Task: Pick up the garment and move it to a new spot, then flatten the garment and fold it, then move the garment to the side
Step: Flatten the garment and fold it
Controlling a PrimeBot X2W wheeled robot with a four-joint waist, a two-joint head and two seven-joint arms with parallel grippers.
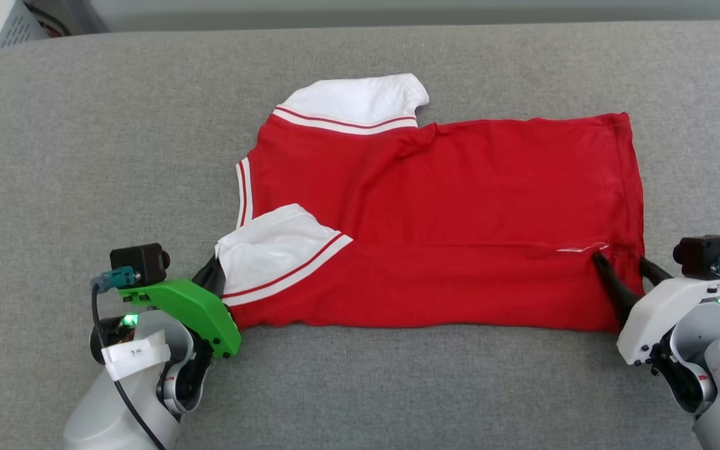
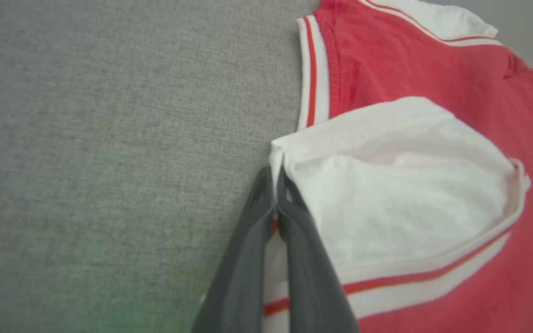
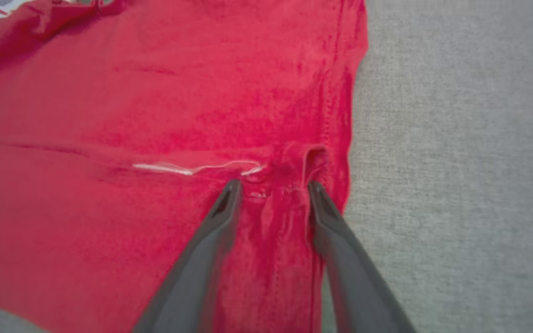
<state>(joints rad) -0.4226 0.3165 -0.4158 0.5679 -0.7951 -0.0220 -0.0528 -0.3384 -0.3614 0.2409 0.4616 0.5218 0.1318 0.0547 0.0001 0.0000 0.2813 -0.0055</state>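
The red garment [image 1: 447, 212] lies spread sideways on the grey surface, its near long edge folded up over the body. One white sleeve [image 1: 360, 100] points to the far side and the other [image 1: 272, 250] lies folded onto the red cloth at the near left. My left gripper [image 2: 275, 182] is shut on the edge of that near sleeve [image 2: 405, 194]. At the garment's near right corner my right gripper [image 3: 273, 185] stands open, its two fingers resting on either side of a bunched red fold [image 3: 289, 166] by the hem.
The grey fabric surface [image 1: 85, 156] stretches wide on all sides of the garment. A pale perforated object [image 1: 16, 25] stands beyond the far left corner.
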